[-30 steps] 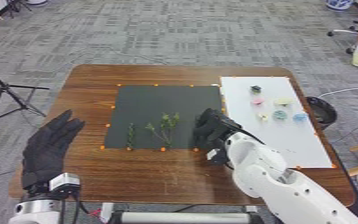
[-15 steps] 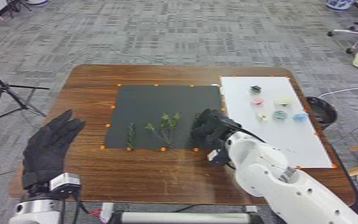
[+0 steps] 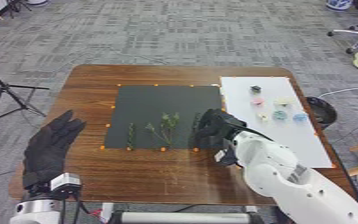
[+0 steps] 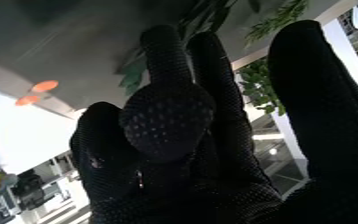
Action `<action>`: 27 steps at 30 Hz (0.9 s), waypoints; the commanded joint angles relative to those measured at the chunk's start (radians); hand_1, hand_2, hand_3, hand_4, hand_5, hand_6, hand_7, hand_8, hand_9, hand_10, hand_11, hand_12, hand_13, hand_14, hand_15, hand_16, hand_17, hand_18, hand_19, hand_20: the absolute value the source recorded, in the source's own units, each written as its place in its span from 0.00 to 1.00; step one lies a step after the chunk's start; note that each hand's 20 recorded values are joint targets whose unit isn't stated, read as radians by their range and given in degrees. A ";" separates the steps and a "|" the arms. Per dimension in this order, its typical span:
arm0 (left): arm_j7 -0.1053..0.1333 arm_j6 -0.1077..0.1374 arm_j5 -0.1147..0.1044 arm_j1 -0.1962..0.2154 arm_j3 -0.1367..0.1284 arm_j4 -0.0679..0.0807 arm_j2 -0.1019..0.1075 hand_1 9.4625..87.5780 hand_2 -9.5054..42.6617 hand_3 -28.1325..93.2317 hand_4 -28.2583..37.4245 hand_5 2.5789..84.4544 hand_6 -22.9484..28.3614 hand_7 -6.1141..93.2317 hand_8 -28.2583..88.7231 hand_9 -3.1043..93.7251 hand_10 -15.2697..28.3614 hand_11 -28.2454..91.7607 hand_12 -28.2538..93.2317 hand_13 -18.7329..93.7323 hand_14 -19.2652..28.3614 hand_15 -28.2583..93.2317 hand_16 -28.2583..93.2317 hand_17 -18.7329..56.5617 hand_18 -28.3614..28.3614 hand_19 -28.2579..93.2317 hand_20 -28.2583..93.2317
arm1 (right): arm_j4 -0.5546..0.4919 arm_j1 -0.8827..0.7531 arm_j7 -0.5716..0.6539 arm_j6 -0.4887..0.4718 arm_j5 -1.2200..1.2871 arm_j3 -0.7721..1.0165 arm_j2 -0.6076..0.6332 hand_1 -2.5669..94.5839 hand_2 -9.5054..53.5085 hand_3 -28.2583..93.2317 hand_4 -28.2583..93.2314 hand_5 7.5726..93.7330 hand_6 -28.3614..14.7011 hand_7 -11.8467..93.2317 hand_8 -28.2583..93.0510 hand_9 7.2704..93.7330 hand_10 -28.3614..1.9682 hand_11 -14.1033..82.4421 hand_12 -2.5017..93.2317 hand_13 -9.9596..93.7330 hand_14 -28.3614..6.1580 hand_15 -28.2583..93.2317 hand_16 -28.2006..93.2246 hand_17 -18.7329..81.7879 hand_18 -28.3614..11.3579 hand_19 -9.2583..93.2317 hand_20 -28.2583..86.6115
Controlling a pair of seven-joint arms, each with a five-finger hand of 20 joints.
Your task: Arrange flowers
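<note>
In the head view my right hand (image 3: 214,129) is low over the right edge of the black mat (image 3: 149,102), its fingers loosely extended. Just left of it lies a thin dark leafy stem (image 3: 196,121), partly hidden. Two more green stems are on the mat: a narrow one (image 3: 130,136) and a branched one (image 3: 169,123). My left hand (image 3: 47,150) stays open at the table's left side. In the right wrist view my right hand (image 4: 167,125) has its thumb before fairly straight fingers, with green leaves (image 4: 262,89) behind them.
On the white sheet (image 3: 291,147) at the right are a dark flower head (image 3: 255,89), a pink one (image 3: 256,101), a pale yellow one (image 3: 283,101), a teal one (image 3: 279,115) and a blue one (image 3: 300,117). A black round container (image 3: 331,112) stands beyond the table's right edge.
My right hand has shifted slightly to the right, and more of the dark stem beside it shows. The right forearm has swung a little rightward. My left hand has kept still.
</note>
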 commanded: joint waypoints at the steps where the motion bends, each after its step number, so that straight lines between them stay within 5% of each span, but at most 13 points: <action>1: -0.002 -0.006 -0.003 0.000 0.006 -0.002 -0.005 0.17 0.07 0.82 0.07 0.59 0.49 0.21 0.18 0.55 0.68 0.43 0.36 0.52 0.78 0.42 0.25 0.35 0.73 0.32 0.40 | -0.011 0.027 -0.018 -0.028 -0.018 0.018 0.028 0.43 0.00 0.74 0.18 0.66 0.61 0.31 0.20 0.75 0.40 0.32 0.26 0.97 0.71 0.70 0.51 0.80 0.33 1.00 0.71; 7: -0.001 -0.003 -0.004 0.002 0.008 -0.003 -0.005 0.17 0.07 0.82 0.07 0.59 0.49 0.21 0.18 0.55 0.68 0.43 0.36 0.52 0.78 0.42 0.25 0.35 0.73 0.32 0.40 | -0.053 0.006 -0.099 0.148 0.162 0.040 0.041 0.39 0.01 0.74 0.17 0.66 0.60 0.31 0.20 0.74 0.40 0.31 0.26 0.96 0.71 0.70 0.51 0.79 0.33 1.00 0.71; 10: 0.000 -0.005 -0.003 0.000 0.011 -0.001 -0.008 0.17 0.07 0.82 0.07 0.59 0.49 0.21 0.19 0.55 0.68 0.43 0.36 0.52 0.78 0.42 0.25 0.35 0.73 0.32 0.40 | -0.065 0.011 -0.154 0.167 0.237 0.029 0.042 0.34 0.14 0.74 0.17 0.66 0.58 0.31 0.20 0.73 0.39 0.30 0.25 0.96 0.70 0.70 0.51 0.78 0.32 1.00 0.71; 27: 0.006 -0.006 -0.003 0.007 0.009 -0.003 -0.013 0.17 0.07 0.82 0.08 0.59 0.49 0.21 0.19 0.55 0.68 0.43 0.36 0.52 0.78 0.42 0.25 0.35 0.73 0.32 0.40 | -0.028 -0.004 -0.224 -0.149 0.296 0.029 0.020 0.30 0.39 0.68 0.14 0.61 0.56 0.21 0.19 0.64 0.46 0.22 0.15 0.97 0.69 0.68 0.49 0.78 0.28 1.00 0.71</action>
